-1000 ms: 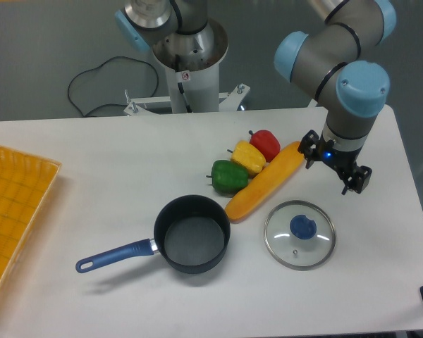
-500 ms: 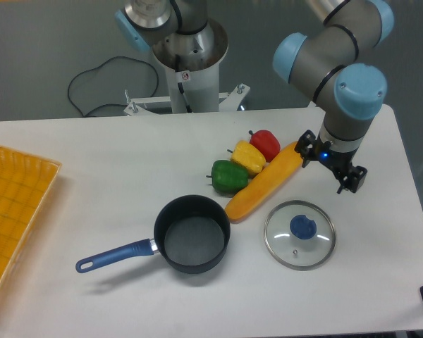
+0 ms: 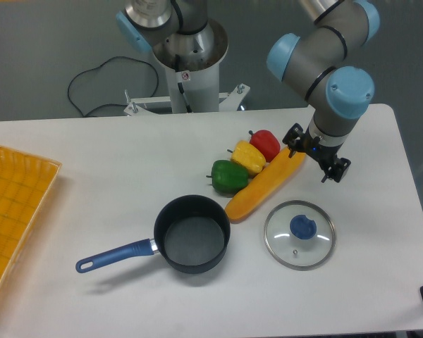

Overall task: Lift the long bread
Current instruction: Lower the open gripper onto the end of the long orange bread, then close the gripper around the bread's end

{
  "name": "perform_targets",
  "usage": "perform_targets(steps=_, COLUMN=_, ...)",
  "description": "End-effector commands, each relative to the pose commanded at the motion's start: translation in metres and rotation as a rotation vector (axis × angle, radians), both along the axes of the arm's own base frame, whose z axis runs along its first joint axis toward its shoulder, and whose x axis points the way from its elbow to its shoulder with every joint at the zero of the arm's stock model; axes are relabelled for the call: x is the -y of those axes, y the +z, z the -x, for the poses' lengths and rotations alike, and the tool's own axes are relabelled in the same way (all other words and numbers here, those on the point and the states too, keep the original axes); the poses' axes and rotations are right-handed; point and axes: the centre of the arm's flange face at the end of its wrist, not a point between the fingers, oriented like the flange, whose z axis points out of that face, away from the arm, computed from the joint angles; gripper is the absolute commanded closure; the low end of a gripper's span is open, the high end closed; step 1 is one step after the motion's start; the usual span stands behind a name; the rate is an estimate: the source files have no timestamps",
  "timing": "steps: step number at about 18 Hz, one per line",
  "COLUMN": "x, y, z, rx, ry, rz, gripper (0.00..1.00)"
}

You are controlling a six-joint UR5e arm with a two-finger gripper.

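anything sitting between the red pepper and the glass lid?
Yes: the long bread lies diagonally across that stretch in the camera view, with the red pepper above it and the glass lid below. Nothing else sits there.

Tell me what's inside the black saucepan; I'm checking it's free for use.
The black saucepan shows only its bare dark bottom; nothing lies in it. Its near inner wall is hidden by the rim, so a small thing tucked there could not be seen.
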Motion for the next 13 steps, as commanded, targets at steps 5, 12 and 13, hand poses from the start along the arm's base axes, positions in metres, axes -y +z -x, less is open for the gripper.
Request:
perform_targets(steps=5, x=0.008, y=-0.019, z=-0.007, rx=0.051, ry=0.087, rz=-0.003, gripper=0.0)
perform_targets(steps=12, x=0.012, y=-0.045, z=-0.023, rx=0.1, ry=0.077, rz=0.015, gripper=0.01)
perform_targets(steps=13, x=0.013, y=-0.048, z=-0.025, rx=0.106, ry=0.069, rz=0.016, gripper=0.01)
